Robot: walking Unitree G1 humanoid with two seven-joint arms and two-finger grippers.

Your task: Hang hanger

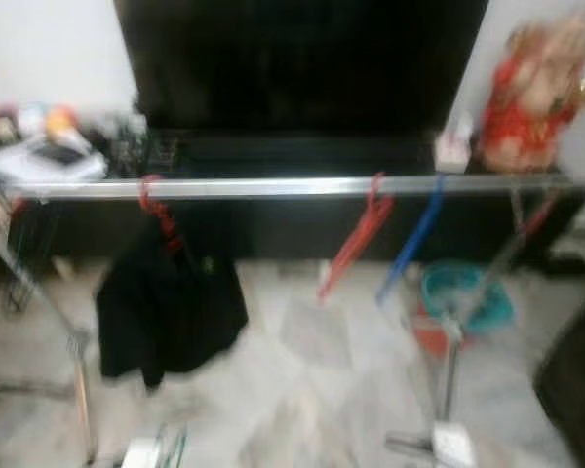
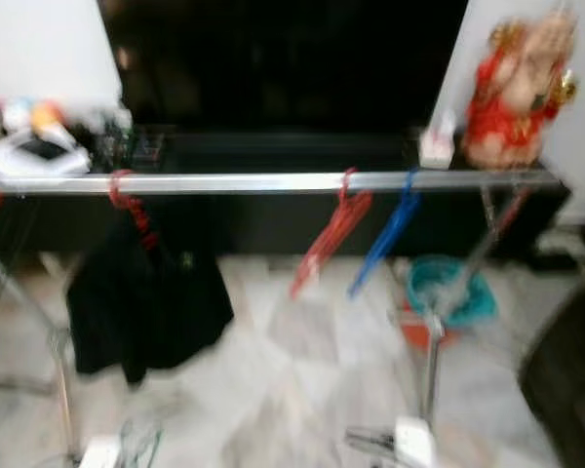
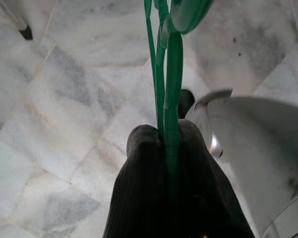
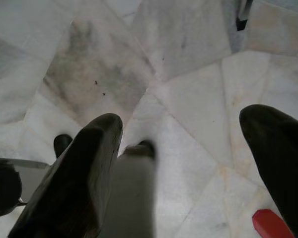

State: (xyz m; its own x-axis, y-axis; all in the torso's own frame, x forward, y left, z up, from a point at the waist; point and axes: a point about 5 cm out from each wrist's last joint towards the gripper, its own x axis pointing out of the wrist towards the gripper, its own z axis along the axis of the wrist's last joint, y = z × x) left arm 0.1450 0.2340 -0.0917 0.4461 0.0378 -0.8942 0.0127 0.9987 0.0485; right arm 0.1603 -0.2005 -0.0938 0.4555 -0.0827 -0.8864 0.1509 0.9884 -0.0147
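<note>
Head views blurred. One silver rail (image 1: 273, 187) crossing frame. Three hangers on rail: one red hanger (image 1: 158, 210) carrying black garment (image 1: 168, 297), second red hanger (image 1: 356, 234) bare, one blue hanger (image 1: 411, 239) bare beside it. One teal basin (image 1: 465, 294) on marble floor (image 1: 302, 390) behind rail.

Left gripper (image 3: 166, 144) low over floor, fingers pinched tight on one green hanger (image 3: 165, 74); hanger wires run out straight from between fingertips.

Right gripper (image 4: 188, 144) spread wide over floor, nothing between fingers.

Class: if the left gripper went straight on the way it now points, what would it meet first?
Most likely the marble floor. The left gripper, shut on the green hanger, points down at bare tiles, though depth is unclear.
</note>
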